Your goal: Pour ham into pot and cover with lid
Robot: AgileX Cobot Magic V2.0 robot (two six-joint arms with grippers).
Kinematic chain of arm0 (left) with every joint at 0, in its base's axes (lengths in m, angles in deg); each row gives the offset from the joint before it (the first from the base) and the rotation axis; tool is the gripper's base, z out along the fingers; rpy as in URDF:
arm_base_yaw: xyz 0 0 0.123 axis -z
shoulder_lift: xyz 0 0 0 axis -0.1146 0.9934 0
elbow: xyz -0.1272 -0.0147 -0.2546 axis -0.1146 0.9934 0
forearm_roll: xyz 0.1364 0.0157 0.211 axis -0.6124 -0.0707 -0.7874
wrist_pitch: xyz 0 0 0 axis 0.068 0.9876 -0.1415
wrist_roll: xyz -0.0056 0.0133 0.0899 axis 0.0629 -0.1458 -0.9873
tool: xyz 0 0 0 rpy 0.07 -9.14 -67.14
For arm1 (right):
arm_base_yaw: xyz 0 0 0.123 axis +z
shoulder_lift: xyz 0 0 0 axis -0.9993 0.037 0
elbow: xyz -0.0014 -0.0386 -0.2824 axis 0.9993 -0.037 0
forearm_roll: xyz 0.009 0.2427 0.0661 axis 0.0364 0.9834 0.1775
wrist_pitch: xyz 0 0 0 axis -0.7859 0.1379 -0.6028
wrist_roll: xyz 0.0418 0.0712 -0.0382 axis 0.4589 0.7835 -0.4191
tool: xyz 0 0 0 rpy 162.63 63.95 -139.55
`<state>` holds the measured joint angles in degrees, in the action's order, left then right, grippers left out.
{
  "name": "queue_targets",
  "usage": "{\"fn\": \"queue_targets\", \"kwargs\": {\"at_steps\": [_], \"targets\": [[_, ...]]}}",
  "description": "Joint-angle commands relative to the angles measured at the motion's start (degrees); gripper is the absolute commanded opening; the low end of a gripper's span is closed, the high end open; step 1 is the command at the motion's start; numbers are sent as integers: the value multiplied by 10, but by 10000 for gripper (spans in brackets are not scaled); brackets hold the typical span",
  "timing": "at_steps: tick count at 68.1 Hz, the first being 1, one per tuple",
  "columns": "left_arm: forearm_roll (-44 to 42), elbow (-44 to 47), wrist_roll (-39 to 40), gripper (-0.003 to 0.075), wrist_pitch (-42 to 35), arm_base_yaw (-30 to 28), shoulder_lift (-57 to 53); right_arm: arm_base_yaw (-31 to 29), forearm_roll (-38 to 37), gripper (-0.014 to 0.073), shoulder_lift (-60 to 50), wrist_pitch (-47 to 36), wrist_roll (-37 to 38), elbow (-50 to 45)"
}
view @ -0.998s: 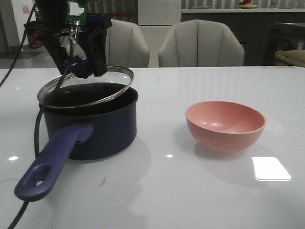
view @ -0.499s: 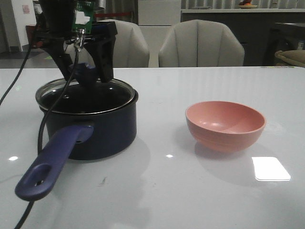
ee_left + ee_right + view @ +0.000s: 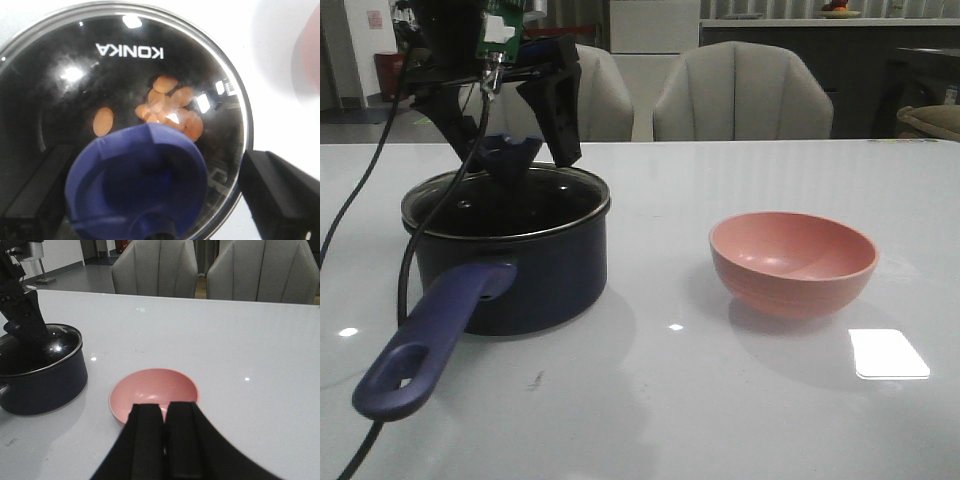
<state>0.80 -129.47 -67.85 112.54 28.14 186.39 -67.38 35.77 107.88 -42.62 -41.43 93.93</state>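
The dark navy pot [image 3: 525, 275] stands at the left with its purple-blue handle [image 3: 430, 340] towards the front. The glass lid [image 3: 555, 192] sits flat on the pot's rim, its blue knob [image 3: 510, 153] upright. My left gripper [image 3: 510, 135] is open, one finger on each side of the knob and clear of it. In the left wrist view the ham [image 3: 170, 106] lies as orange-pink chunks under the lid [image 3: 125, 75], behind the knob [image 3: 137, 180]. My right gripper [image 3: 165, 412] is shut and empty, above the near side of the pink bowl [image 3: 155, 387].
The pink bowl [image 3: 792, 262] stands empty to the right of the pot. Two grey chairs [image 3: 740, 95] stand behind the white table [image 3: 720, 400]. A black cable [image 3: 405, 270] hangs from the left arm beside the pot.
The lid came down from a tilt above the pot and now rests flat on the rim. The left gripper's fingers spread apart off the knob.
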Motion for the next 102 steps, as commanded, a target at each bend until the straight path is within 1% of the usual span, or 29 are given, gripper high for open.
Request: {"fn": "queue_targets", "kwargs": {"at_steps": [1,9,23,31,37,45,56,64,71,72,73,74,77,78,96,102], "targets": [[22,-19,7,659,16,4,-32,-1,-8,137,2,-47,-2,15],[13,-20,7,659,16,4,-33,-1,-8,137,2,-47,-2,15],[2,-51,7,659,16,4,-51,-1,-8,137,2,-47,-2,15],[-35,-55,7,659,16,4,-75,-1,-8,137,2,-47,-2,15],[-53,-55,7,659,16,4,-100,-1,-8,137,2,-47,-2,15],[-53,-54,7,659,12,4,-144,-1,-8,137,2,-47,-2,15],[-58,-34,7,659,-7,4,-227,-1,-8,137,2,-47,-2,15],[-58,15,7,659,-50,4,-291,-1,-8,137,2,-47,-2,15],[-58,85,7,659,-93,4,-356,-1,-8,137,2,-47,-2,15],[-58,106,7,659,-101,4,-369,-1,-8,137,2,-47,-2,15],[-58,106,7,659,-105,4,-373,-1,-8,137,2,-47,-2,15],[-58,128,7,659,-117,4,-386,-1,-8,137,2,-47,-2,15],[-58,157,7,659,-134,4,-409,-1,-8,137,2,-47,-2,15],[-58,180,7,659,-146,4,-432,-1,-8,137,2,-47,-2,15],[-58,400,7,659,-249,4,-606,-1,-8,137,2,-47,-2,15],[-57,477,7,659,-303,4,-673,-1,-8,137,2,-47,-2,15]]}}
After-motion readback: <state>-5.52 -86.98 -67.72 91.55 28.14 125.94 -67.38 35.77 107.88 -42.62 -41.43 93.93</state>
